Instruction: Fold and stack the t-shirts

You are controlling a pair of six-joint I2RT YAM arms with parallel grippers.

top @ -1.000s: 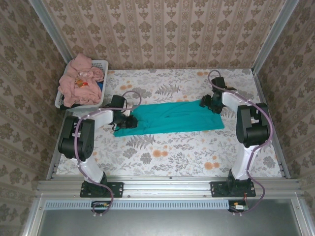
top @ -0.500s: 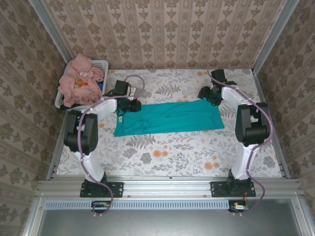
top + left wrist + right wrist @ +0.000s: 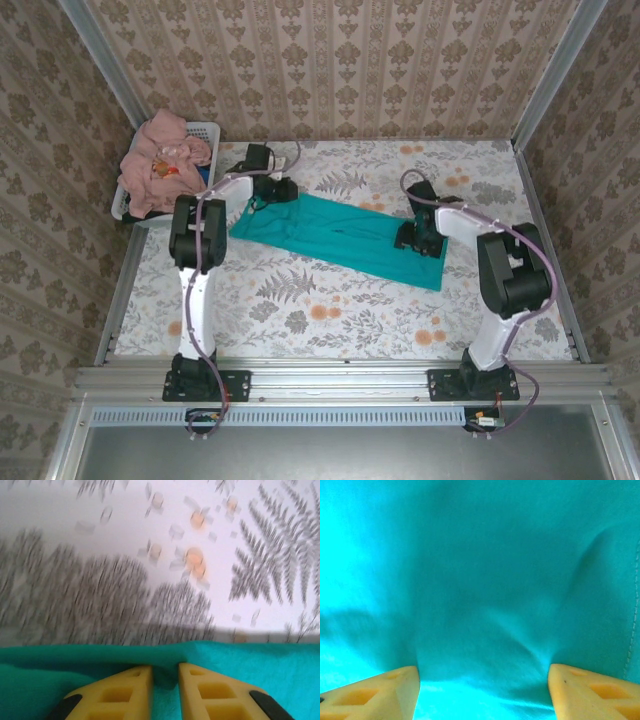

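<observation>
A teal-green t-shirt (image 3: 340, 235), folded into a long strip, lies slantwise on the flowered table, its left end farther back than its right. My left gripper (image 3: 280, 190) is at that far left end. In the left wrist view its yellow fingers (image 3: 125, 690) stand close together with a ridge of the teal cloth (image 3: 260, 670) pinched between them at the shirt's edge. My right gripper (image 3: 410, 240) rests on the shirt's right end. There, its fingertips (image 3: 390, 685) are spread wide, with smooth teal cloth (image 3: 485, 580) between them. Salmon-pink t-shirts (image 3: 160, 160) are heaped in the basket.
The white slotted basket (image 3: 205, 128) stands at the table's far left corner, close to the left of the left gripper. Patterned walls close in the table on three sides. Bare flowered tabletop (image 3: 330, 320) lies in front of the shirt.
The left gripper has carried the shirt's left end towards the back, so the strip now lies slantwise. The right gripper has come forward onto the shirt's right end.
</observation>
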